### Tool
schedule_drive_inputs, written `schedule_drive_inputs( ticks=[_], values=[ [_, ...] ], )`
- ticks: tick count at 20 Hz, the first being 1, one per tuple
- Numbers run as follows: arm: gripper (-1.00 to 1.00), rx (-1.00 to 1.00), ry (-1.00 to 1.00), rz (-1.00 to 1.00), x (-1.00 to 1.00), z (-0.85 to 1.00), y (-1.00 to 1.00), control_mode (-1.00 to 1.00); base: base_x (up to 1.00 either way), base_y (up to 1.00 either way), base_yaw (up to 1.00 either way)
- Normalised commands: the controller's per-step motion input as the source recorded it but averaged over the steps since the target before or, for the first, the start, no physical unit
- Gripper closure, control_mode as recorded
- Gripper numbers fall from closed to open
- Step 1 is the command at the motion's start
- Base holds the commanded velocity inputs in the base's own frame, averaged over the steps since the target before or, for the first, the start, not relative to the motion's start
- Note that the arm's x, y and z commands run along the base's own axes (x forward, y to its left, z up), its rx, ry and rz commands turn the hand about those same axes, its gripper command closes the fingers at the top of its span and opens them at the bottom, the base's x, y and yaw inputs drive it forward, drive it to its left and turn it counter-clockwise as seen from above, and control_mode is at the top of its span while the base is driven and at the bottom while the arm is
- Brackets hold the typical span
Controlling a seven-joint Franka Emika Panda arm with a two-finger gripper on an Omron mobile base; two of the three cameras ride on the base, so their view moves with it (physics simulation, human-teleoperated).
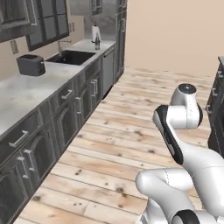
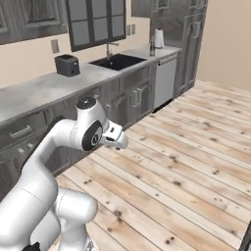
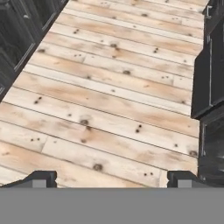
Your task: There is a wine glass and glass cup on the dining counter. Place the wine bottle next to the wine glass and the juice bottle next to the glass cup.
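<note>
The wood floor (image 3: 109,100) lies under the gripper (image 3: 112,178), with dark cupboards (image 3: 210,87) off to its sides. The gripper is wide open and holds nothing. No bottle has been picked up yet, so I think the whole job is left.

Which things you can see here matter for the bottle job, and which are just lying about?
Job: open pincer; dark bottle, maybe the wine bottle, too small to confirm.
Lying about: toaster; sink; paper towel roll.
</note>
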Motion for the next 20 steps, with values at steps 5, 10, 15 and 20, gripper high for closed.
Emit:
schedule_drive_inputs(
  ticks=[5,10,15,20],
  values=[
    [-1.0,0.0,0.0,0.0,0.0,0.0,0.0,1.0,0.87,0.18,-0.19],
    [-1.0,0.0,0.0,0.0,0.0,0.0,0.0,1.0,0.87,0.16,-0.19],
    [-1.0,0.0,0.0,0.0,0.0,0.0,0.0,1.0,0.89,0.03,-0.1],
    [-1.0,0.0,0.0,0.0,0.0,0.0,0.0,1.0,0.92,0.0,-0.04]
  ],
)
